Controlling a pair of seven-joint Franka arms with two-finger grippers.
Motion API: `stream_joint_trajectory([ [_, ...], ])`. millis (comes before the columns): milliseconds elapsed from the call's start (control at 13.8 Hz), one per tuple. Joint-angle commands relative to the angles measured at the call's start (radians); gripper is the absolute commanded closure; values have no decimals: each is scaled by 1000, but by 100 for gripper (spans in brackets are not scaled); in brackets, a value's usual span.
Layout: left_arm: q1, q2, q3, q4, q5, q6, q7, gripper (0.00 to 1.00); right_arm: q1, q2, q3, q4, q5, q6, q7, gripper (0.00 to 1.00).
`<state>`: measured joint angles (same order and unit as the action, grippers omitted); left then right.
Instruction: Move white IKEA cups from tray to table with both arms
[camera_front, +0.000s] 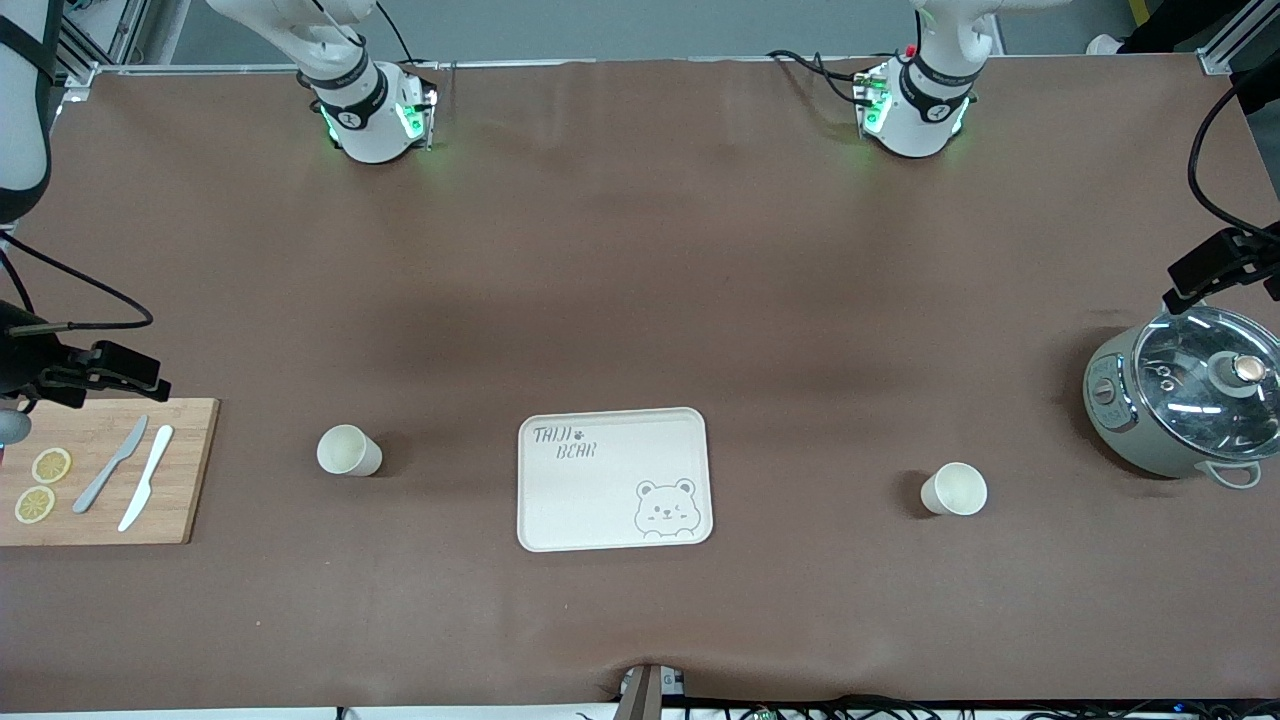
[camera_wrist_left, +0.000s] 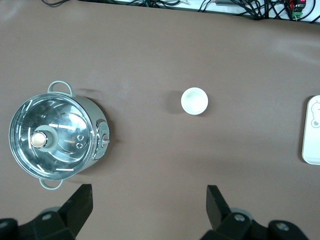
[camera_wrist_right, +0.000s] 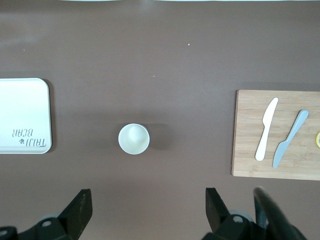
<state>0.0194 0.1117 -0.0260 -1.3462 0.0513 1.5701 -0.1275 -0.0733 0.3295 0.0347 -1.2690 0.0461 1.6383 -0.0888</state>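
Front view: the tray is bare and both cups stand on the counter, one toward the right arm's end of it from the tray, the other toward the left arm's end. The moving looks done; a careless sweep low past the tray could still tip a cup. The left tool hangs open over counter near its cup. The right tool hangs open likewise, its cup between tray and cutting board.

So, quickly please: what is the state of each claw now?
Left claw: open, holding nothing, over the table near one white cup.
Right claw: open, holding nothing.
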Motion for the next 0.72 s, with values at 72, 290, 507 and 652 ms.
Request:
stream_joint_trajectory([
  [72, 85, -12, -75, -8, -28, -5, 19, 0, -11, -20, 10, 7, -5, -40, -3, 0],
  [290, 88, -12, -78, -7, -24, -21, 17, 0, -26, -67, 11, 5, -5, -90, -2, 0],
  [507, 86, -12, -81, -1, -27, -51, 19, 0, -22, -139, 14, -3, -18, -164, 7, 0],
  [652, 86, -12, -83, 1, -37, -56, 17, 0, -31, -136, 11, -6, -18, -161, 4, 0],
])
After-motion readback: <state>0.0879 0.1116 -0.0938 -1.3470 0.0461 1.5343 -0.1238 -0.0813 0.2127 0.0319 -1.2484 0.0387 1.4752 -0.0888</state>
